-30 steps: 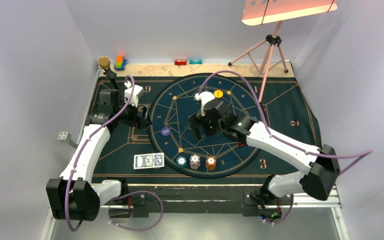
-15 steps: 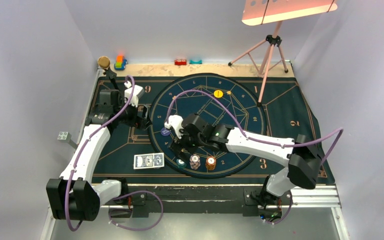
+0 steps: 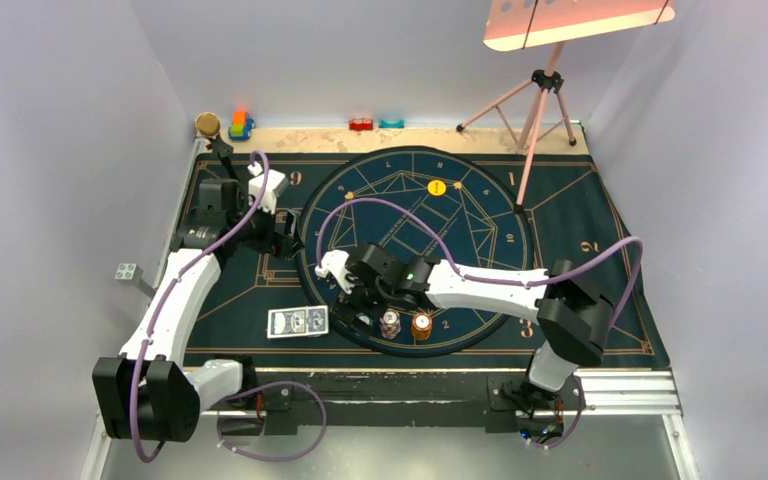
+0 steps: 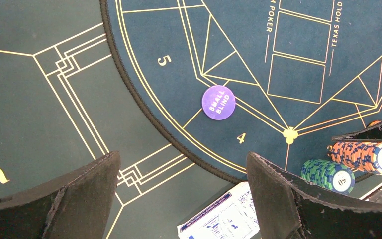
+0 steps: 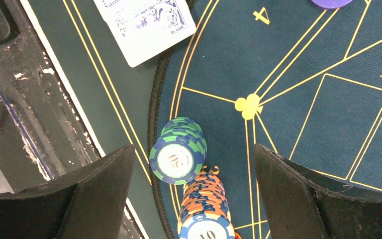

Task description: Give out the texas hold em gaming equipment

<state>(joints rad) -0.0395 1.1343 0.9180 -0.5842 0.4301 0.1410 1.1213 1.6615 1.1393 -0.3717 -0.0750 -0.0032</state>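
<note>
Chip stacks [image 3: 390, 323] stand on the near rim of the round layout [image 3: 480, 240], with the right gripper [image 5: 191, 149] spread over them.

Dark green mat [image 3: 600, 215] lies across the surface [image 3: 410, 140]; on it is the round blue layout, printed "POKER" and "TEXAS HOLD" (the rest cut off), with gold numbers 5, 4 and 2 near the rim. Left gripper [image 4: 183, 159] hangs over the layout's left edge, jaws wide apart, nothing between them. The right gripper's jaws also stand apart, with the green-and-blue stack [image 5: 176, 154] marked "50" between its fingers, touching neither finger. Just right of it stands the orange-and-blue stack [image 5: 204, 209] marked "10". Playing cards [image 5: 146, 25] lie just left of the stacks, on the mat. Purple disc [image 4: 218, 102], farther in, reads "SMALL BLIND"; the yellow disc [image 3: 437, 187] sits at the far side.
</note>
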